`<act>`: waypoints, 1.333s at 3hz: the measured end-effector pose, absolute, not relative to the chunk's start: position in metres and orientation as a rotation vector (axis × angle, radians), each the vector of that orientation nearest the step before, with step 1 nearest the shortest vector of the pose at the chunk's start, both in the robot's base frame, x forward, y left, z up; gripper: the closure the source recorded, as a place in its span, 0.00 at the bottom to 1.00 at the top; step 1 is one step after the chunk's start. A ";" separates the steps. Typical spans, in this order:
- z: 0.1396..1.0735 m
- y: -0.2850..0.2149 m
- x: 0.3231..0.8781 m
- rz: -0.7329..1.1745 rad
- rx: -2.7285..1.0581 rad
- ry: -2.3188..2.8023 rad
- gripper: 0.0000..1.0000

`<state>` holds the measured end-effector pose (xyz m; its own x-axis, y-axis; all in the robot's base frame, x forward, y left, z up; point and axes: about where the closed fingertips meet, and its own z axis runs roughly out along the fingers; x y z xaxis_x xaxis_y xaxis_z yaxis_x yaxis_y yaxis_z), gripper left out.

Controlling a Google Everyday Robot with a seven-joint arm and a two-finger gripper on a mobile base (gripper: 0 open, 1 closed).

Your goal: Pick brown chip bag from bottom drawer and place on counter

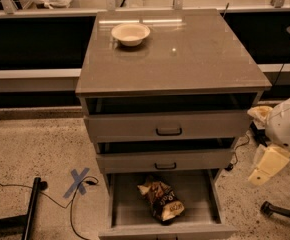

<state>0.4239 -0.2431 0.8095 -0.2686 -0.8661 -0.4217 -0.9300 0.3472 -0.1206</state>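
My tool hangs at the far right of the camera view, off the cabinet's right flank and level with the middle drawer. It touches nothing. It is spread wide open, and pale cream parts of it show beside the white arm housing. I judge it sits out there so the arm avoids the drawer fronts before it drops in from the open side.

The bottom drawer is pulled well out past the two above it, which is why I can see its grey floor from up here. The brown chip bag lies flat on that floor, roughly in the middle and angled, with one tan end toward the back and the other toward the drawer front. It is well apart from my tool, so the pick is not yet begun.

The top drawer and the middle one stand only slightly open. Their fronts overhang the back of the bottom drawer, so I expect the reach to come in from the front or from above.

The worktop carries a cream bowl near its far left corner. The rest of its glossy surface gives me room to set the bag down away from the bowl.
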 end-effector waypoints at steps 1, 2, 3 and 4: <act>0.765 -0.247 0.436 0.260 -1.461 2.225 0.00; 0.689 -0.252 0.443 0.280 -1.288 2.277 0.00; 0.689 -0.252 0.443 0.279 -1.287 2.276 0.00; 0.652 -0.256 0.454 0.324 -1.219 2.299 0.00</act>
